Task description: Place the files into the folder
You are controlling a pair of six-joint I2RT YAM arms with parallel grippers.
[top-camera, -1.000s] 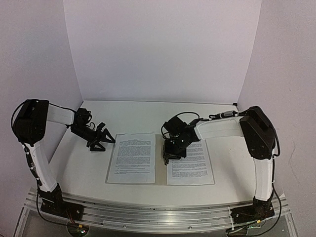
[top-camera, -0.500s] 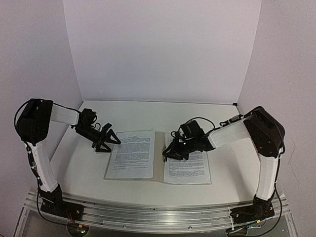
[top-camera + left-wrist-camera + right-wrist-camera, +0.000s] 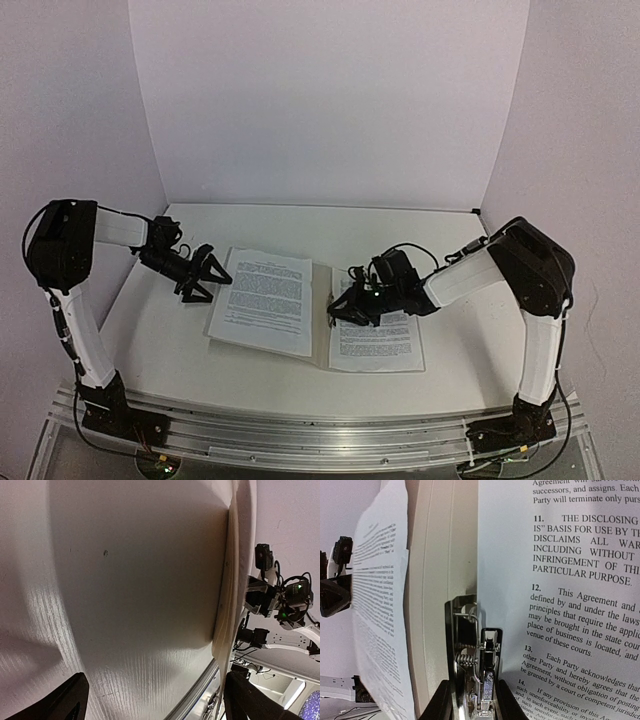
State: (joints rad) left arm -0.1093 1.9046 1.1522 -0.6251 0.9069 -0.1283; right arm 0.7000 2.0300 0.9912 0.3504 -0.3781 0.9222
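Observation:
The beige folder [image 3: 320, 345] lies open in the middle of the table. Its left flap is tilted up off the table and carries one of the files [image 3: 262, 298]. A second sheet [image 3: 378, 336] lies flat on the right flap. My right gripper [image 3: 345, 308] reaches low over that sheet and is shut on the folder's metal clip [image 3: 470, 645] at the spine [image 3: 437, 555], with printed text [image 3: 565, 590] beside it. My left gripper [image 3: 206, 275] is open, its fingertips pointing at the raised left edge [image 3: 227, 605]. I cannot tell whether they touch it.
White walls close in the table [image 3: 170, 350] at the back and both sides. An aluminium rail [image 3: 320, 430] with the arm bases runs along the near edge. Bare tabletop lies behind and left of the folder.
The folder's left flap, flat a second ago, has risen at its left edge with its sheet. My right arm has stayed low on the clip. The left gripper shifted slightly near the flap.

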